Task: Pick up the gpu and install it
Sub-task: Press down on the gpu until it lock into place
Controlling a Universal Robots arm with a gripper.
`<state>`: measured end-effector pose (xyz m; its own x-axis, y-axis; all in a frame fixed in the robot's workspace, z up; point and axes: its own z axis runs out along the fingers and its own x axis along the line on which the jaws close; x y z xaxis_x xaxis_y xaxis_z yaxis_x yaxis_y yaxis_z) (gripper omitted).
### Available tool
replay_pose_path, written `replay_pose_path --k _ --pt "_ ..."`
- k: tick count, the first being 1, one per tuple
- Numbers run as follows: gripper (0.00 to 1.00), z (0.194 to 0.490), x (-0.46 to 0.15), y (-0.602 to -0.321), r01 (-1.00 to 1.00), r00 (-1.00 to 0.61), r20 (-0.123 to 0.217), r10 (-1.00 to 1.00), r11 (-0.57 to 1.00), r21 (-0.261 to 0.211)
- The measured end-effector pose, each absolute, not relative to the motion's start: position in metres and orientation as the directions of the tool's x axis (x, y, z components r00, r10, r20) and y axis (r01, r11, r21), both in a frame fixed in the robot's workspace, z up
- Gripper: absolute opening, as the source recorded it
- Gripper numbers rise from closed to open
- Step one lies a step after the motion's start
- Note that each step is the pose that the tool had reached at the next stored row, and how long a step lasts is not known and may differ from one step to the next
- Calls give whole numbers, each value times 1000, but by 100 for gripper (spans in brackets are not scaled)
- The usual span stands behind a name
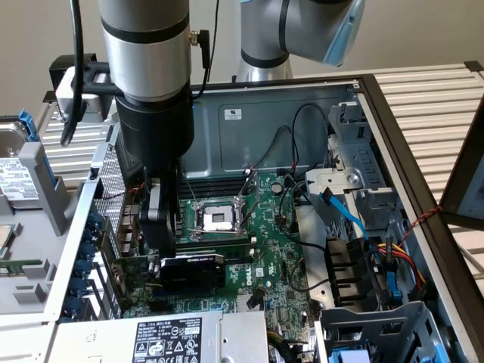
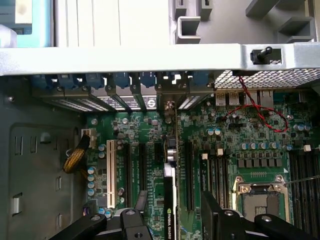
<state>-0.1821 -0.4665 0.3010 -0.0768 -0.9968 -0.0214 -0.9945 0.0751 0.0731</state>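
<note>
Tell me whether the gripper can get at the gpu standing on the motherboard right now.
Probably yes. The gripper hangs open directly over the gpu, its fingers straddling the card's upper edge, and nothing lies between them. The motherboard around the card looks free of cables there.

Exterior high above case, wrist close, both sharing motherboard (image 1: pixel 265 242)

Upright gpu (image 2: pixel 170 200) between open tool (image 2: pixel 172 212) fingers

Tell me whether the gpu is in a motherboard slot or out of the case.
In a slot, apparently. The gpu stands on edge on the motherboard, its bracket end toward the rear slot covers. Whether it is fully seated, cannot tell.
</note>
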Motion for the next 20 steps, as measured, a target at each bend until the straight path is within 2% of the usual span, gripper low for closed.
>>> replay_pose_path --k 5,7,8,11,12,14,15,16,20 --pt "54 301 -182 -467 -994 -77 -21 -997 75 73" --pt "45 301 -182 -467 -995 -77 -21 -997 75 73" --pt "45 301 -183 -466 -995 -77 -21 -997 75 72" --pt "27 301 -188 -466 -995 -77 -22 -997 75 65" --pt "27 301 -189 -466 -995 -77 -22 -997 75 64" --pt "15 301 -191 -466 -995 -77 -22 -997 75 64" --pt "15 300 -192 -466 -995 -77 -22 -997 75 64" --pt "11 300 -192 -466 -995 -77 -22 -997 75 64" --pt "11 300 -193 -466 -995 -77 -22 -997 75 64"
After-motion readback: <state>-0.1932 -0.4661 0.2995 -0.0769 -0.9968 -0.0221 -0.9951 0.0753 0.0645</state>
